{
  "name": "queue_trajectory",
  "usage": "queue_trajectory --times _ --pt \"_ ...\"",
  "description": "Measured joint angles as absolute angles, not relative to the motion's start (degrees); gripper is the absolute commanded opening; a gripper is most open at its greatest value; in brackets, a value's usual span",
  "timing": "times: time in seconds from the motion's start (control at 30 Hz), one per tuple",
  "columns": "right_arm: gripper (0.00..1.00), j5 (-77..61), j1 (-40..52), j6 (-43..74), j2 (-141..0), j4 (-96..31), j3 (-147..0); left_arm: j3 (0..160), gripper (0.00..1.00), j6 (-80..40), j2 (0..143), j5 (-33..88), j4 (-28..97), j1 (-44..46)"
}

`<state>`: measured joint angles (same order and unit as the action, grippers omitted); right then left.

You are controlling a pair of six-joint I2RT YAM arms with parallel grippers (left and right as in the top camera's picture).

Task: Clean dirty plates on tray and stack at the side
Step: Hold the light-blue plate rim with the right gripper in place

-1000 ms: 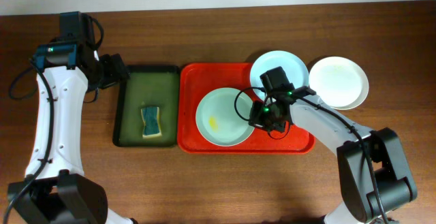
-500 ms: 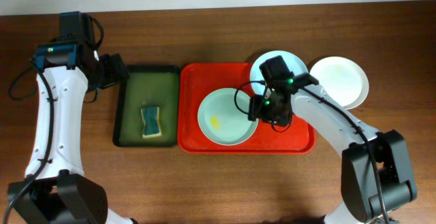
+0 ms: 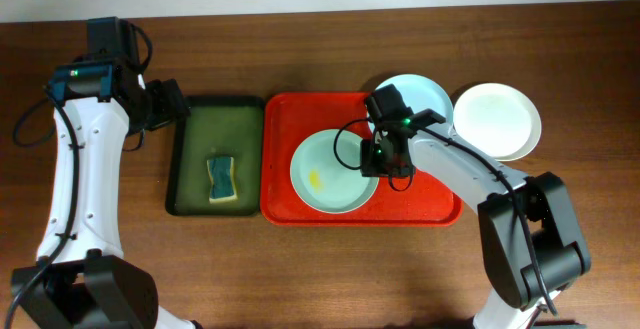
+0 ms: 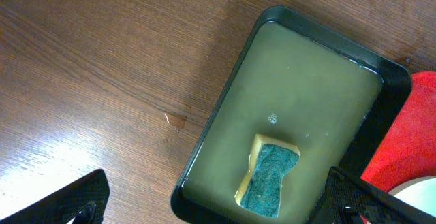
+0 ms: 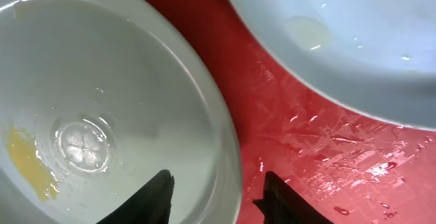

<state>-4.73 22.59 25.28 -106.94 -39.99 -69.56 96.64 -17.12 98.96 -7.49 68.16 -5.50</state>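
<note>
The right hand [image 5: 216,200] is low at the right rim of the smeared pale plate [image 3: 322,174], lying midway in the red tray [image 3: 278,119]. Its fingers [image 5: 153,197] stand narrowly apart astride the rim, gripping nothing, as far as the tight view shows. To lift well, slip the outer finger under the lip, close squarely, and rise clear of the second plate [image 3: 420,91] at the tray's far right corner. The left hand [image 3: 168,104], spread wide, hovers well left of the tray.

White arms [image 3: 75,184], black joints [image 3: 545,234], perhaps green LEDs [image 3: 75,71]
</note>
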Motion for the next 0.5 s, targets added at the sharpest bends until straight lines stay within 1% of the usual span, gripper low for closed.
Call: queue_trajectory --times 0.23,0.27,0.3,0.5 --pt "0.44 -0.8 22.8 25.2 -107.0 -39.2 -69.5 96.6 0.99 -17.1 99.0 -7.5 68.2 -5.5" --pt "0.44 -0.8 22.8 25.2 -107.0 -38.1 -69.2 96.6 1.00 -17.1 99.0 -7.5 68.2 -5.5" --pt "0.40 -0.8 22.8 25.2 -107.0 -37.5 -68.8 96.6 0.99 -17.1 99.0 -7.5 68.2 -5.5" --pt "0.40 -0.9 22.9 25.1 -107.0 -37.2 -68.3 96.6 0.99 -17.1 99.0 -7.5 68.2 -5.5"
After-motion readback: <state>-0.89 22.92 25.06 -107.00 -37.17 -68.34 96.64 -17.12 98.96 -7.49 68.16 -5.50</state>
